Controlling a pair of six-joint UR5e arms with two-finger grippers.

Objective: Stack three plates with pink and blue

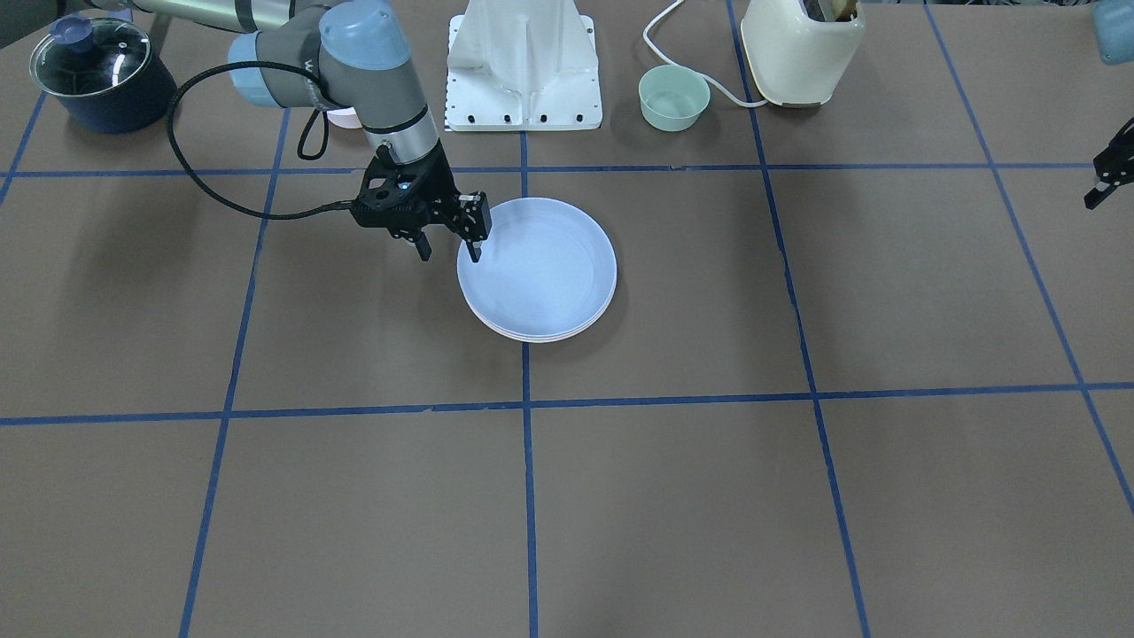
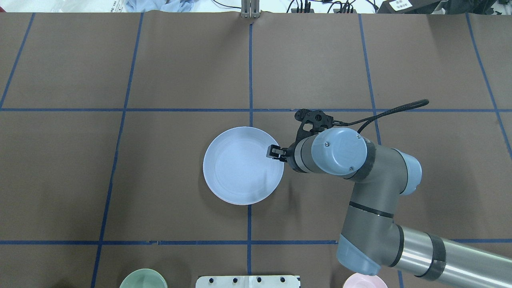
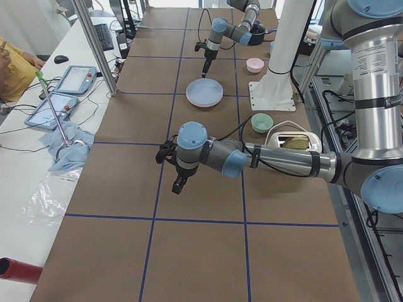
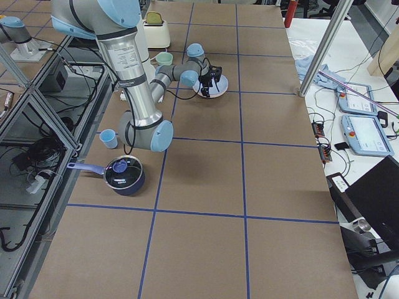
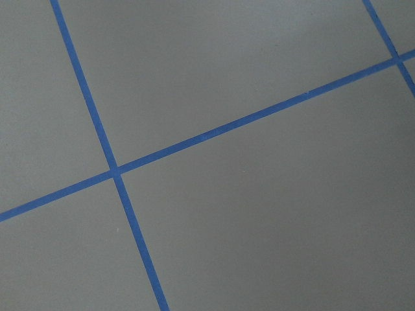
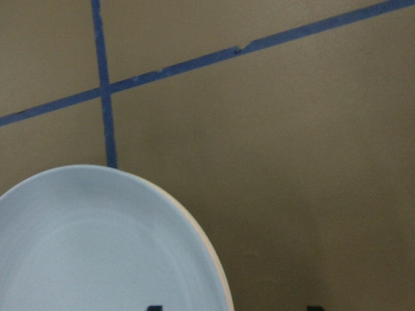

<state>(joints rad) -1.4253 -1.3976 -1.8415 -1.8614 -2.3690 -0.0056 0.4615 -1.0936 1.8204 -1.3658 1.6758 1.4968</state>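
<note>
The brown paper-covered table is marked into squares by blue tape. The right arm comes in from 4 o'clock in the overhead view and bends toward the table's centre. The left arm stretches over bare paper, well apart from the plates.

In the overhead view a white robot mount stands at 6 o'clock of the centre. In the front-facing view a cream toaster sits at 1 o'clock of the plates, and a dark blue saucepan with a glass lid sits at 10 o'clock.

The stack of plates lies at the table's centre with the light blue plate on top. Two pale rims show beneath it at the near edge in the front-facing view. Which is pink and which cream cannot be told.

In the overhead view a mint-green bowl stands at 7 o'clock of the stack and a small pink bowl at 5 o'clock. A light blue cup stands near the saucepan.

The right gripper stands at the stack's 3 o'clock in the overhead view. Its jaws are spread and grasp nothing. They straddle the blue plate's rim, one finger over the dish and the other outside it.

The left gripper hangs above the table; whether its jaws are spread or closed cannot be told.
</note>
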